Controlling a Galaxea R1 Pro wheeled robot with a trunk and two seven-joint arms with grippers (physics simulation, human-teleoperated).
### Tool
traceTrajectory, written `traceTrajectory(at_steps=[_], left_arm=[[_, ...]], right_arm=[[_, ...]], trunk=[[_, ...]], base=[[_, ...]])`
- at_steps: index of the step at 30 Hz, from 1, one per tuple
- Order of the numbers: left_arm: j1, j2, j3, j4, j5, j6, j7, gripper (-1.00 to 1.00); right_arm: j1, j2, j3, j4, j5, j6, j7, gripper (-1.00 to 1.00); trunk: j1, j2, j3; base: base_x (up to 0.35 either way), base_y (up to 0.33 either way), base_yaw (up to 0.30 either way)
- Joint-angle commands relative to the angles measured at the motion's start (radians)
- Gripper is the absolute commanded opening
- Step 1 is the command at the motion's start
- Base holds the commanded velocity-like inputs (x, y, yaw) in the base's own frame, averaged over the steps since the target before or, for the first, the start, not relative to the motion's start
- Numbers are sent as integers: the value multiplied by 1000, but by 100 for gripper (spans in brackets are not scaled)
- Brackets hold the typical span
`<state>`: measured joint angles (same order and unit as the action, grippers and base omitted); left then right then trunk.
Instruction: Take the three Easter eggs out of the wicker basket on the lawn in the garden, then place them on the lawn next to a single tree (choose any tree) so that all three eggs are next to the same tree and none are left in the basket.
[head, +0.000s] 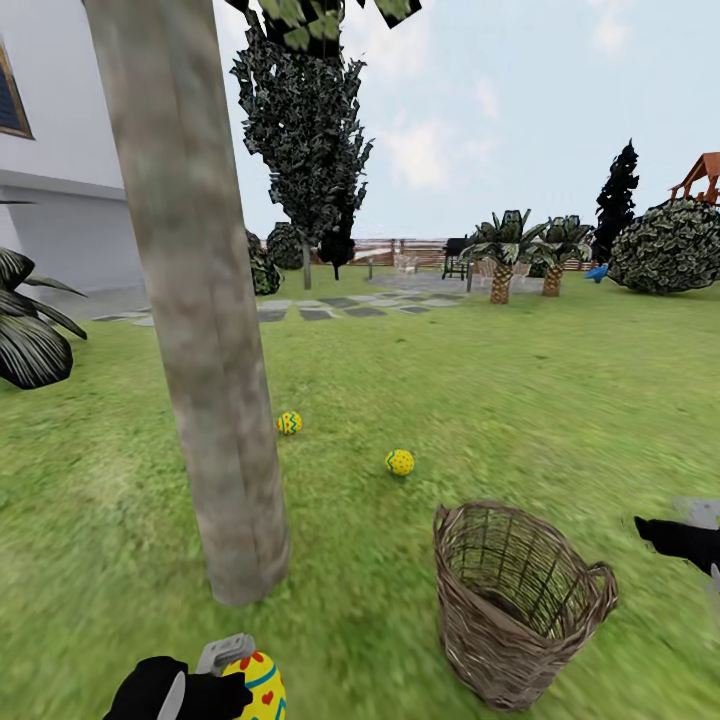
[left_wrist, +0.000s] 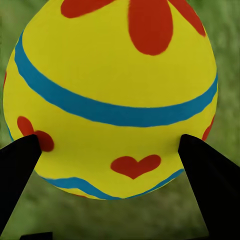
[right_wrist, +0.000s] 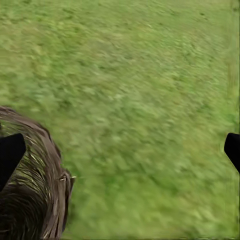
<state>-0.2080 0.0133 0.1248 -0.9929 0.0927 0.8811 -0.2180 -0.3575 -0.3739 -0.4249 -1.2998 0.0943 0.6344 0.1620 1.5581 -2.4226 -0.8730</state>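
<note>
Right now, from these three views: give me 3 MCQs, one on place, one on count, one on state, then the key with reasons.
1. Where is the basket?
A. On the stone path
B. On the lawn, right of the trunk
C. Against the house wall

2. How many eggs lie loose on the lawn?
A. None
B. Two
C. Three

3. What is the left gripper doing?
A. Shut on an egg
B. Open over grass
C. Gripping the basket rim

Key:
1 B: the head view shows the basket on the grass, to the right of the trunk.
2 B: one egg and another egg lie on the grass beyond the trunk.
3 A: the left gripper has its jaws on either side of the held egg, pressing on it.
</note>
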Motion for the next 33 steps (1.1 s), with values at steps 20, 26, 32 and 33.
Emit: traceTrajectory(at_steps=[20,26,32,33], left_arm=[[-1,0,3,-1,9,6,5,-100],[-1,0,3,-1,7,6,5,-100],[-1,3,5,-4,10,6,5,-100],[-1,3,5,-4,10,6,5,-100]], right_arm=[[-1,-2,-45,-3,8,5,10,100],[-1,0,-43,-3,8,5,11,100],[-1,0,-43,-3,8,5,11,100],[-1,0,-44,-3,8,5,11,100]], trunk=[[46,-80,-70],[49,-81,-94],[51,-82,-117],[52,-83,-121]], base=[[0,0,0],[0,0,0],[0,0,0],[0,0,0]])
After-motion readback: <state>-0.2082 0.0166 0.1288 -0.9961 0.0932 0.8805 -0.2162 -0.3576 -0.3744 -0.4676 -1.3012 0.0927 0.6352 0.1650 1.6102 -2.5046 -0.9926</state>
